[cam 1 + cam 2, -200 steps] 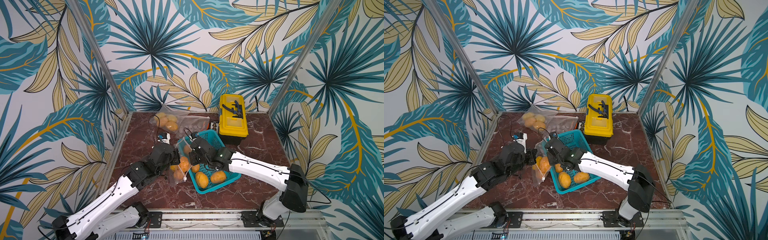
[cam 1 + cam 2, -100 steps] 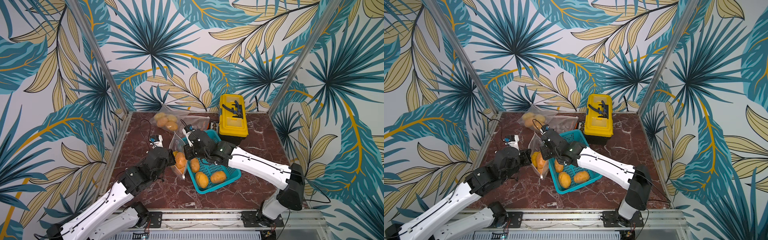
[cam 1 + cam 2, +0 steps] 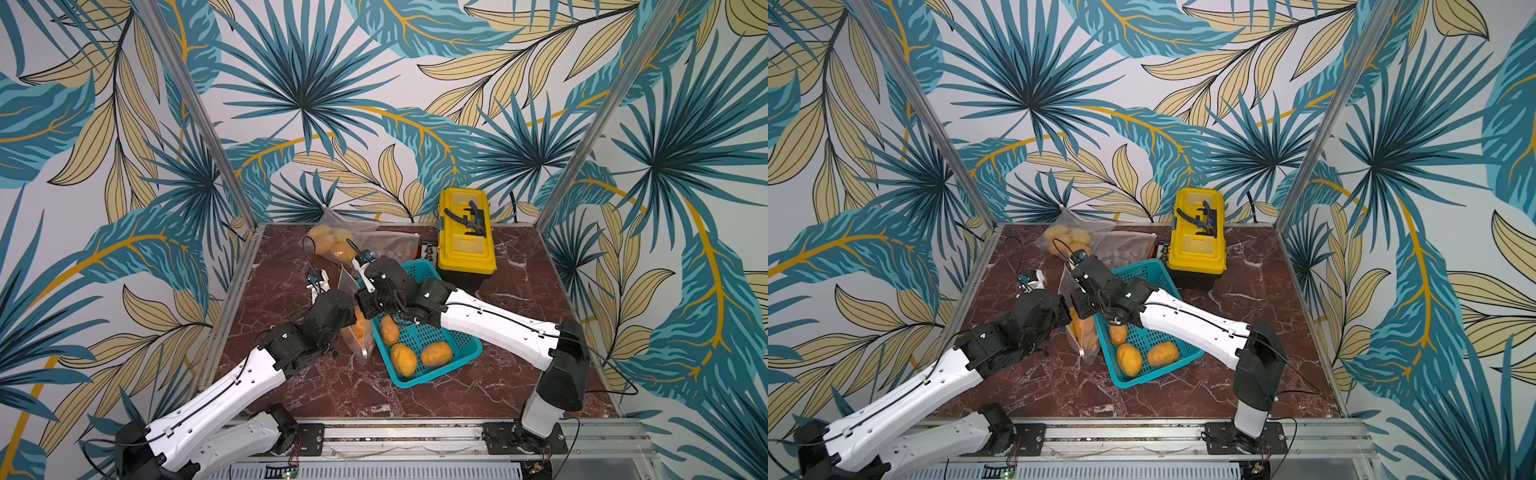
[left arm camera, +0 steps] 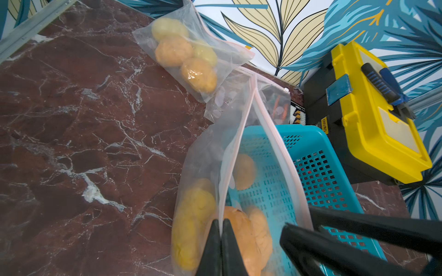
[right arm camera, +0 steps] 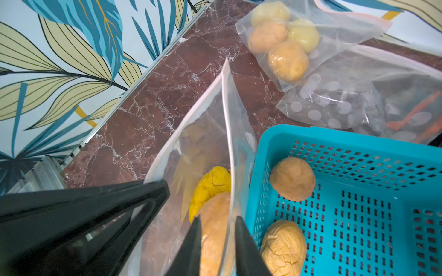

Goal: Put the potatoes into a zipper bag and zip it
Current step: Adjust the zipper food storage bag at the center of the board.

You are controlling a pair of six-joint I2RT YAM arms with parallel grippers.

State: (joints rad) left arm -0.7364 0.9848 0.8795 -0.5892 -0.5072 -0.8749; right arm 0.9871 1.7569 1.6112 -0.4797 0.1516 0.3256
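Potatoes (image 3: pixel 360 329) show only as an orange blur through the film of a clear zipper bag (image 4: pixel 210 153), which stands upright just left of centre in both top views. How many are inside cannot be counted. The bag's mouth is unzipped, its two pink-edged lips parted.

The left gripper (image 4: pixel 221 223) is pinched tight on the lip away from the basket, directly above the bagged potatoes. The right gripper (image 5: pixel 218 218) straddles the lip nearest the basket. Its fingers are parted with the film running between them, not clamped on it, and a potato sits in the bag right beneath. In both top views the fingertips of both are hidden under the black wrists, which meet over the bag.

Against the bag's right side, a teal basket (image 3: pixel 440 371) holds four loose potatoes (image 3: pixel 403 359), one tucked close under the right arm. At upper centre, toward the back wall, lies a second bag (image 3: pixel 332 245) of potatoes. Beside it is a third bag (image 5: pixel 346 102) whose contents are too murky to name. A yellow toolbox (image 3: pixel 465 241) stands behind the basket on the red marble table (image 3: pixel 519 291).
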